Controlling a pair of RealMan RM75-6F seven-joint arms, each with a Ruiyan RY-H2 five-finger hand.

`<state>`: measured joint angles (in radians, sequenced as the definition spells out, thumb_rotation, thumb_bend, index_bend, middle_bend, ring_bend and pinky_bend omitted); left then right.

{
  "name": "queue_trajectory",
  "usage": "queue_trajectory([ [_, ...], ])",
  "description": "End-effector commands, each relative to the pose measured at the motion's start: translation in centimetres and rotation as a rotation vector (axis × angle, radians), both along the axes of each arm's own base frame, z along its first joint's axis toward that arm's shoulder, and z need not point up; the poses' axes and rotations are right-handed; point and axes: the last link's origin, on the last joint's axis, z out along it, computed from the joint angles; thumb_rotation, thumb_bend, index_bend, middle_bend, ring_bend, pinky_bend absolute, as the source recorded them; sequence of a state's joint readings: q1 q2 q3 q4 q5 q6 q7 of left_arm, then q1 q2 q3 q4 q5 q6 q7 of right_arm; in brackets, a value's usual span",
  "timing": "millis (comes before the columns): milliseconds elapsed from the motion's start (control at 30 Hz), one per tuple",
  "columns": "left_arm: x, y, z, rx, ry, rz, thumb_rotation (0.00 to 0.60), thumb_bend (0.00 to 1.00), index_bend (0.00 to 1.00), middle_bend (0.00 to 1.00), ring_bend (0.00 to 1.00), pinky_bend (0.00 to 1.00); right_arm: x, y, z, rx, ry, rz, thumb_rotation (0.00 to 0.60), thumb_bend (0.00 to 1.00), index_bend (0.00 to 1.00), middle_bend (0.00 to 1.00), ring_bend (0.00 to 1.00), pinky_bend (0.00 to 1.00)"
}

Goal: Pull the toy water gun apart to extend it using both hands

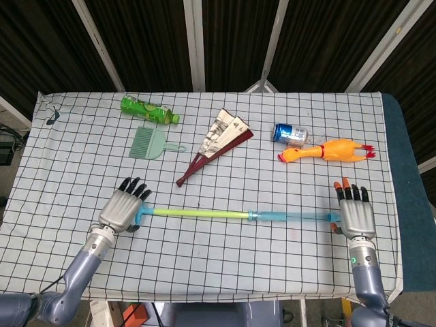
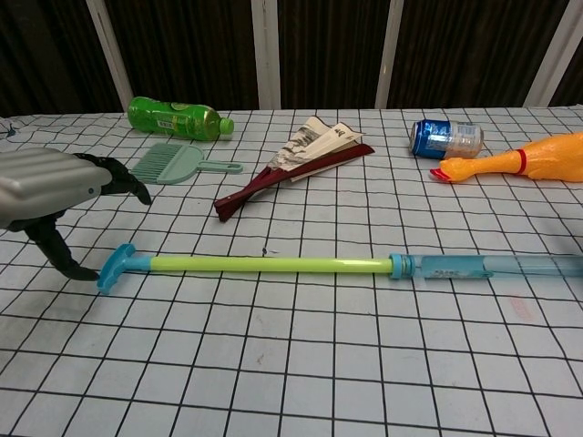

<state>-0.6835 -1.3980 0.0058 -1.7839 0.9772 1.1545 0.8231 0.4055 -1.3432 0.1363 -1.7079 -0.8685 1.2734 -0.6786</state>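
The toy water gun (image 1: pixel 231 214) lies stretched out flat on the checked cloth. Its yellow-green rod (image 2: pixel 273 265) runs left to a blue T-handle (image 2: pixel 116 267), and its clear blue barrel (image 2: pixel 474 267) runs right. My left hand (image 1: pixel 122 210) hovers at the handle end with its fingers spread; in the chest view its thumb (image 2: pixel 55 255) reaches down just beside the handle without gripping it. At the barrel's right end my right hand (image 1: pixel 356 214) has its fingers stretched straight and holds nothing. The chest view does not show the right hand.
Along the far half of the table (image 1: pixel 68 170) lie a green bottle (image 1: pixel 150 110), a green comb-like scoop (image 1: pixel 148 143), a half-folded fan (image 1: pixel 214 144), a blue can (image 1: pixel 291 133) and an orange rubber chicken (image 1: pixel 327 150). The table's right edge runs close behind my right hand.
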Motion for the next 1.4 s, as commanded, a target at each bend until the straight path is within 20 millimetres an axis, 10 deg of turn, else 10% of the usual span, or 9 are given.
queue_trajectory([
  [33, 0.0, -0.2, 0.2, 0.004, -0.016, 0.003, 0.6, 0.11, 0.18, 0.11, 0.04, 0.08, 0.3, 0.0, 0.2, -0.006, 0.0, 0.014, 0.6, 0.33, 0.0, 0.0, 0.0, 0.0],
  [400, -1.4, -1.8, 3.2, 0.08, -0.158, 0.059, 0.6, 0.11, 0.18, 0.08, 0.02, 0.08, 0.2, 1.5, 2.1, -0.032, -0.019, 0.06, 0.6, 0.34, 0.0, 0.0, 0.0, 0.0],
  [1167, -11.2, -12.3, 14.0, 0.42, -0.301, 0.107, 0.6, 0.11, 0.01, 0.0, 0.0, 0.0, -4.2, 13.7, 10.6, -0.216, -0.035, 0.275, 0.6, 0.33, 0.0, 0.0, 0.0, 0.0],
  [1400, -13.0, -12.9, 15.7, 0.465, -0.317, 0.152, 0.6, 0.11, 0.01, 0.0, 0.0, 0.0, -5.0, 13.8, 11.4, -0.274, -0.109, 0.231, 0.6, 0.34, 0.0, 0.0, 0.0, 0.0],
])
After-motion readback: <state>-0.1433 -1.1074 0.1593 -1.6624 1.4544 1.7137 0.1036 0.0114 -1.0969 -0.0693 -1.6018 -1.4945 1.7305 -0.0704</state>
